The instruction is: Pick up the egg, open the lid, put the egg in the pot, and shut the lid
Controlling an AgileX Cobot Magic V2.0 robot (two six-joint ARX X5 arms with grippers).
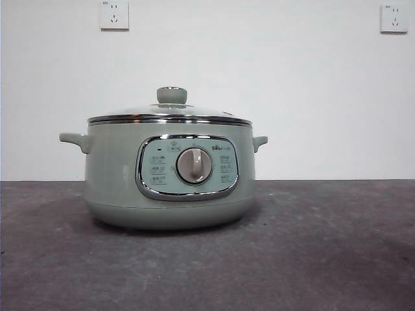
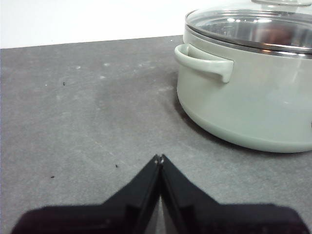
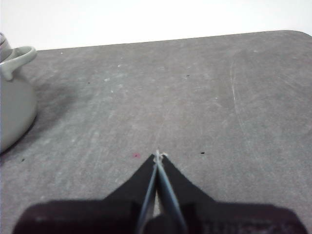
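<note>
The sage-green pot (image 1: 123, 168) stands in the middle of the dark table, its dial facing the front camera. The glass lid (image 1: 170, 114) with its green knob sits shut on the pot. The pot also shows in the left wrist view (image 2: 253, 97) with the lid (image 2: 253, 24) on it, and a brownish blur shows through the glass. My left gripper (image 2: 159, 158) is shut and empty, beside the pot, apart from its side handle. My right gripper (image 3: 157, 155) is shut and empty, over bare table, with the pot (image 3: 14, 107) off to one side. No egg shows clearly.
The grey table (image 1: 324, 246) runs to a white wall with two sockets (image 1: 114, 14). The table's rounded far corner shows in the right wrist view (image 3: 297, 36). Neither arm shows in the front view.
</note>
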